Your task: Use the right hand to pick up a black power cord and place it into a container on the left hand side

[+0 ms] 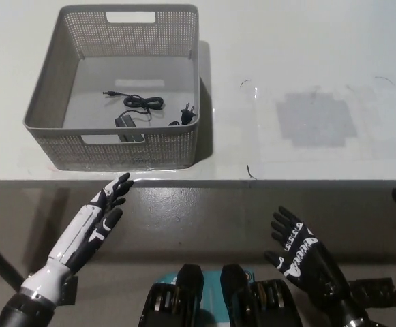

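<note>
Black right hand (295, 246) empty, fingers spread, below table edge | white left hand (102, 218) open, fingertips near that edge | thin black power cord (142, 109) coiled inside grey perforated plastic basket (48, 102) beyond left fingers, long axis left-right, plug rightward | smooth white table (307, 48) bare beyond right fingers

The basket (61, 129) stands at the table's (307, 54) left, its high walls blocking sideways entry. Its top is open. The tabletop right of it lies bare.
</note>
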`<state>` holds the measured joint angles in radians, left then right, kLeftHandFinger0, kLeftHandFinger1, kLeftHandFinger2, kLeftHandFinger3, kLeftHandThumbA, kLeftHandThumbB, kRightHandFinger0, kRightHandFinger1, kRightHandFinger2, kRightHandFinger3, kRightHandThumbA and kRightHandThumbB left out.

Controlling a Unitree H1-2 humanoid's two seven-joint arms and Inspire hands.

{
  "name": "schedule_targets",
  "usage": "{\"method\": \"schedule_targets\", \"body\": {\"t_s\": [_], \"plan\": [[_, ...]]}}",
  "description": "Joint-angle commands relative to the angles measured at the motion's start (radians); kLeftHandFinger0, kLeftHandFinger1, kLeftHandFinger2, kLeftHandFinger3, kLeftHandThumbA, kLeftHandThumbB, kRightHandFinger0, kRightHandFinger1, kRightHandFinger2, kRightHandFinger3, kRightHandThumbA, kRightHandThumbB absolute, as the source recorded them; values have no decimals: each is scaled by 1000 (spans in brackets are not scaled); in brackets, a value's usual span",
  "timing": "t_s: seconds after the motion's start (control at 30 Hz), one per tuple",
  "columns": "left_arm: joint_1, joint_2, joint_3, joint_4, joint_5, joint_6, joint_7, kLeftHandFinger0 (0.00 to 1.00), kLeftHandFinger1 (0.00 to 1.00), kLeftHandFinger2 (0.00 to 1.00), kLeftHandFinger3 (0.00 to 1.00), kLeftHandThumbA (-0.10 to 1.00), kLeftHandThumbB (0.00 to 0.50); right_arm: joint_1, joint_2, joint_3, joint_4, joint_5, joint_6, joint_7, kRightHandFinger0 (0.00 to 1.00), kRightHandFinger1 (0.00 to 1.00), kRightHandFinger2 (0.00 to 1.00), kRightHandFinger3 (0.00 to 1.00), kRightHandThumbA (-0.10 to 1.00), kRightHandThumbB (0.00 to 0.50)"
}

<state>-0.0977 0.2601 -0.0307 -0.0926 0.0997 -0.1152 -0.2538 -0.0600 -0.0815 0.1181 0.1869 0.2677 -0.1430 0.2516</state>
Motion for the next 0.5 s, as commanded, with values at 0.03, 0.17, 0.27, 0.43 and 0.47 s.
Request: {"method": "schedule_targets", "body": {"t_s": [0.03, 0.17, 0.27, 0.43, 0.47], "plan": [[10, 7, -7, -40, 30, -31, 22, 1000, 1000, 1000, 1000, 988, 135, -8, -3, -15, -24, 8, -30, 31, 1000, 1000, 1000, 1000, 998, 364], [39, 21, -25, -128, 77, 96, 0, 1000, 1000, 1000, 1000, 1000, 74, -15, -3, -19, -28, 9, -31, 34, 1000, 1000, 1000, 1000, 1000, 364], [48, 20, -32, -150, 73, 109, -8, 1000, 1000, 1000, 1000, 1000, 75, -18, -7, -25, -24, 10, -44, 39, 1000, 1000, 1000, 1000, 998, 367], [57, 17, -43, -160, 46, 104, -18, 1000, 1000, 1000, 1000, 1000, 91, -19, -3, -38, -23, 13, -54, 40, 1000, 1000, 1000, 1000, 1000, 334], [55, 19, -44, -158, 45, 103, -18, 1000, 1000, 1000, 1000, 1000, 88, -18, -1, -39, -23, 12, -55, 39, 1000, 1000, 1000, 1000, 1000, 335]]}}
